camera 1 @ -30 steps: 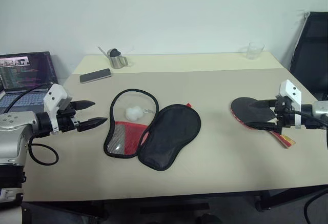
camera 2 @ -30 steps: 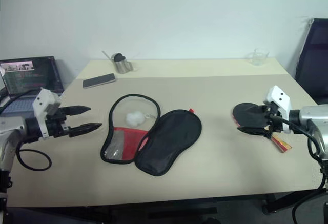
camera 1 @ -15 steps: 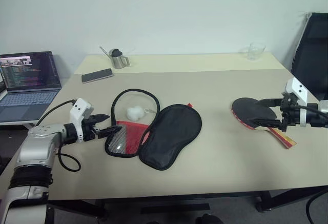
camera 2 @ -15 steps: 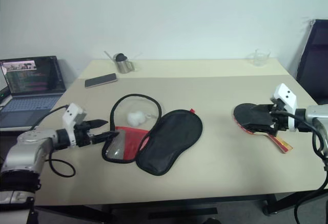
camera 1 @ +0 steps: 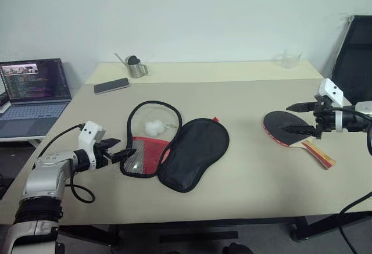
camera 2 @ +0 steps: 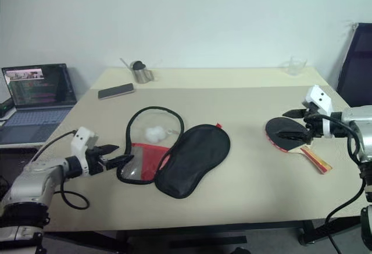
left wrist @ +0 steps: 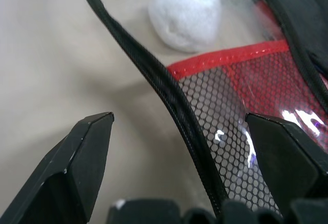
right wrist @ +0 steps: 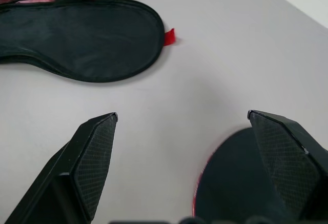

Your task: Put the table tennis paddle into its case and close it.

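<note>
Black fabric marks the case (camera 1: 174, 149), which lies unzipped and spread open on the beige table (camera 1: 244, 178), its white pom-pom (camera 1: 153, 128) resting inside the zipper loop. The left gripper (camera 1: 123, 154) sits low at the case's left edge, fingers apart on either side of the zipper rim by the red mesh pocket (left wrist: 256, 126); whether they touch it is hard to tell. The paddle (camera 1: 290, 133) lies flat near the table's right side, well apart from the case. The right gripper (camera 1: 297, 118) hovers over its blade, fingers spread, holding nothing.
</note>
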Controlling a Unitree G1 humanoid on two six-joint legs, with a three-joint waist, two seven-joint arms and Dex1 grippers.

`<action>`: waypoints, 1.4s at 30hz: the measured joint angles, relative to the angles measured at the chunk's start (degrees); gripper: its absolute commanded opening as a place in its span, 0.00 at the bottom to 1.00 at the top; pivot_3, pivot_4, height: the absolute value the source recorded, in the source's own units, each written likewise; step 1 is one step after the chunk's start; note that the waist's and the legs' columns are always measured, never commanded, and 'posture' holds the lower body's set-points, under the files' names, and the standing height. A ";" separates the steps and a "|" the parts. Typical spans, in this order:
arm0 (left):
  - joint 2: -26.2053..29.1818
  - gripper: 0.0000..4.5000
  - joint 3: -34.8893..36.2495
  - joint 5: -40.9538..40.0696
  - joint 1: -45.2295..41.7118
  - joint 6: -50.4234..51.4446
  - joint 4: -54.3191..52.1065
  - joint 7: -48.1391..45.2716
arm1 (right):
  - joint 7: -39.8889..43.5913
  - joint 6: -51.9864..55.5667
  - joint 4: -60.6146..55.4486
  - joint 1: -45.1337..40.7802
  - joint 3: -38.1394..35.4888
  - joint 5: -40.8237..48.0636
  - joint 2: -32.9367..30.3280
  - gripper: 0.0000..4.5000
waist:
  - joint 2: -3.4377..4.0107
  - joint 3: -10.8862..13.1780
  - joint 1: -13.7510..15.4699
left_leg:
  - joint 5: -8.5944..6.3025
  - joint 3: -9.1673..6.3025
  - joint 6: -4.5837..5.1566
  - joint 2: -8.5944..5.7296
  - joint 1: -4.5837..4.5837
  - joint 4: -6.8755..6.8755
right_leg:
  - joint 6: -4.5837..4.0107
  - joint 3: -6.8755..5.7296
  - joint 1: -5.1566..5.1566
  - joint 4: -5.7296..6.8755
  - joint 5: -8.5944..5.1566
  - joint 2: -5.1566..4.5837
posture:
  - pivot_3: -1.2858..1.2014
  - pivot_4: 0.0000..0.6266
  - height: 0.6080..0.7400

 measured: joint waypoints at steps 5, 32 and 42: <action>-1.61 1.00 -0.30 0.01 -0.46 0.32 0.01 0.19 | 0.67 -0.46 0.73 -0.29 0.17 -0.20 0.56 1.00 | 0.00 0.00 0.00 | 0.00 0.00 -0.01 -0.04 -0.01 0.00 | 0.00 -0.01 -0.01 -0.01 0.00 -0.05 | 0.52 0.24 1.00; -7.46 0.31 -3.58 -0.11 -0.97 6.61 -4.44 4.40 | 0.48 -1.06 0.87 -0.41 0.18 -0.83 1.10 1.00 | 0.00 -0.01 0.01 | 0.02 0.01 -0.03 -0.07 0.03 0.01 | 0.00 0.00 0.01 0.05 0.00 -0.08 | 0.52 0.24 1.00; -13.62 0.00 -0.21 -3.04 0.56 8.78 -10.61 12.38 | 1.33 -1.99 3.04 -2.81 1.10 -2.32 1.95 1.00 | 0.00 -0.01 0.11 | 0.03 0.00 -0.04 -0.08 0.02 0.03 | 0.00 0.01 0.01 0.05 0.00 -0.09 | 0.52 0.24 1.00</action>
